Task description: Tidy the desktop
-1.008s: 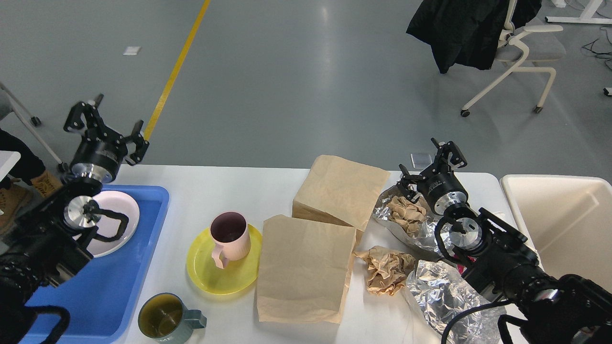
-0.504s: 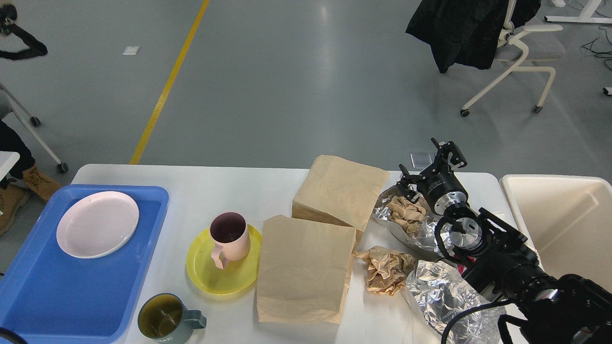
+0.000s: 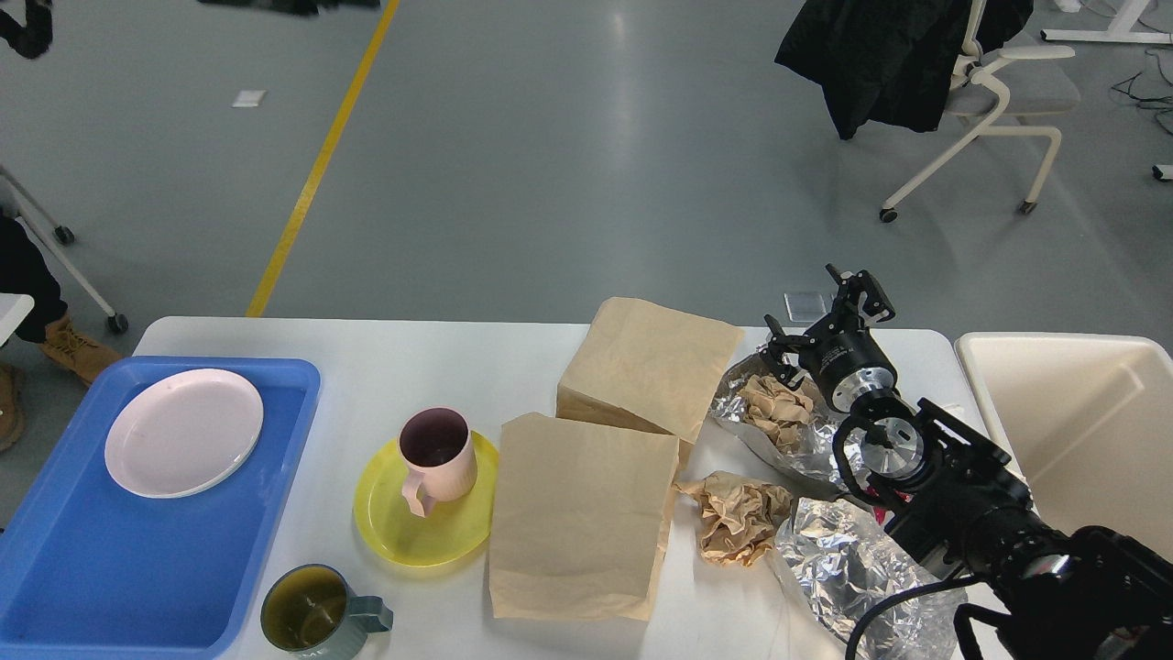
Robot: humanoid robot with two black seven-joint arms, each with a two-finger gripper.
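Desktop (image 3: 385, 353) fills the lower view, white and wide, sorted into 2 zones. At its left end the blue tray (image 3: 55, 568) holds a white plate (image 3: 183, 432), likely a collecting place for dishes; a pink mug (image 3: 438, 454) on a yellow plate (image 3: 403, 522) and a green mug (image 3: 307, 619) stand just beside it. The cream bin (image 3: 1081, 412) sits off the right end, handy for rubbish: 2 paper bags (image 3: 577, 522), foil (image 3: 852, 568) and crumpled paper (image 3: 738, 518). Right gripper (image 3: 829, 316) hovers over the far foil with fingers spread wide, holding nothing. Left gripper is out of view.
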